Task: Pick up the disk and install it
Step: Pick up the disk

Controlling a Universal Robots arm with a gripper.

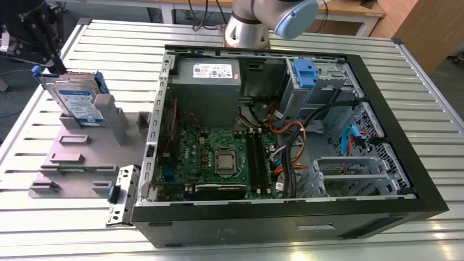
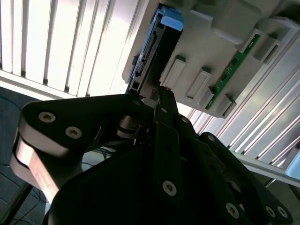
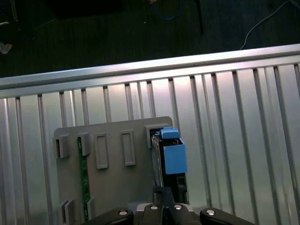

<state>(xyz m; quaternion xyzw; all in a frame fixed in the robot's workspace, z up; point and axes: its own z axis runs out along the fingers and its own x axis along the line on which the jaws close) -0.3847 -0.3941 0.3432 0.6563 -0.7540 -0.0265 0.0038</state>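
Observation:
The disk (image 1: 76,100), silver with a white-and-blue label and a blue bracket, stands on edge in a slot of the grey holder (image 1: 73,163) at the exterior view's left. My black gripper (image 1: 56,69) hangs right at the disk's upper far corner. In the second wrist view the gripper (image 2: 158,93) reaches the near end of the disk (image 2: 154,51), which is seen edge-on. In the first wrist view the gripper (image 3: 161,193) is against the disk (image 3: 172,154) with its blue bracket.
The open computer case (image 1: 406,179) fills the exterior view's right, with the motherboard (image 1: 217,157), a grey power-supply box (image 1: 206,73) and a blue-latched drive cage (image 1: 308,73). A loose metal bracket (image 1: 121,193) leans at the holder's front corner. All rests on a slatted metal table (image 1: 43,228).

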